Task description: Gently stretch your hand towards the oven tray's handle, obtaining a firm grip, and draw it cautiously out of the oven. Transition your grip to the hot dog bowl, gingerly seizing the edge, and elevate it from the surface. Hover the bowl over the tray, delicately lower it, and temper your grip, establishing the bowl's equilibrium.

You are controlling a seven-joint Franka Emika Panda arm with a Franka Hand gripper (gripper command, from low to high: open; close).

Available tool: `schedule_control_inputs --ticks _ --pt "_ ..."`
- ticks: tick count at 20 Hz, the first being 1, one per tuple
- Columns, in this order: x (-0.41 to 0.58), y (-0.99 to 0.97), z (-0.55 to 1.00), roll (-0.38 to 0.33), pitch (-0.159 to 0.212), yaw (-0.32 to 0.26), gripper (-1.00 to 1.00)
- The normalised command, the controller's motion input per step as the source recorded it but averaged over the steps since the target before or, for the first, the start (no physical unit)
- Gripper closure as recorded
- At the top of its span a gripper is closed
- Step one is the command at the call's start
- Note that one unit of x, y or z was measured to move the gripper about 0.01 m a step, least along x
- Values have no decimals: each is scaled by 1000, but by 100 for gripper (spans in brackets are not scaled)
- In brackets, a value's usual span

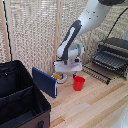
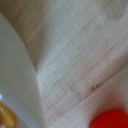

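The hot dog bowl (image 1: 59, 77) is a small white bowl with orange-yellow food, standing on the wooden table between a blue board and a red cup. My gripper (image 1: 64, 72) is down low by the bowl, and its fingers are too small and blurred to read. In the wrist view the bowl's white wall (image 2: 17, 75) fills one side very close up, with a bit of orange food (image 2: 6, 115); no fingers show there. The oven (image 1: 116, 50) stands at the exterior view's right with its door down, and the ribbed oven tray (image 1: 107, 59) sticks out of its front.
A red cup (image 1: 79, 83) (image 2: 110, 120) stands just beside the bowl, toward the oven. A blue flat board (image 1: 45, 81) leans on the bowl's other side. A big open black fabric case (image 1: 20, 97) fills the exterior view's left. A wicker screen stands behind.
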Motion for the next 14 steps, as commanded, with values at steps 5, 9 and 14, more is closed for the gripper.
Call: schedule_control_inputs --ticks 5,9,14 --pt "83 3 5 -7 1 27 100" --pt "57 9 5 -3 -12 8 100" --pt "-7 -30 49 21 13 5 100"
